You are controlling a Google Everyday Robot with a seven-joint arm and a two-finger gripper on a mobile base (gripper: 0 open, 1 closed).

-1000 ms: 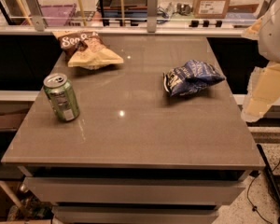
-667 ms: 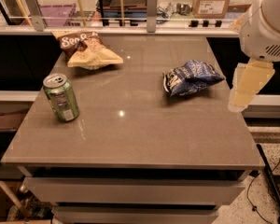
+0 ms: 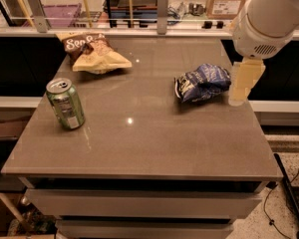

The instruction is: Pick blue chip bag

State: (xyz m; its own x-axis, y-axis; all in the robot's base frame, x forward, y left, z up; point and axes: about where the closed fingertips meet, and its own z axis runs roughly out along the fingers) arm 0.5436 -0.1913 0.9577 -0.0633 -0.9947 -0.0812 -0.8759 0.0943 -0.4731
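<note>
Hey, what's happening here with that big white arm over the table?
A robot arm is going after the blue chip bag, which lies crumpled on the right side of the grey table. Its gripper hangs just beside the bag's right edge, near the table's right rim, and has not lifted the bag yet. A green can stands on the left side and a brown-and-tan chip bag lies at the far left; neither is being handled.

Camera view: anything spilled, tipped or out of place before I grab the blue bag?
Nothing stands out. The green can stands upright at left, the brown-and-tan chip bag lies at the back, the blue chip bag lies crumpled near the right edge, the gripper just right of it.
</note>
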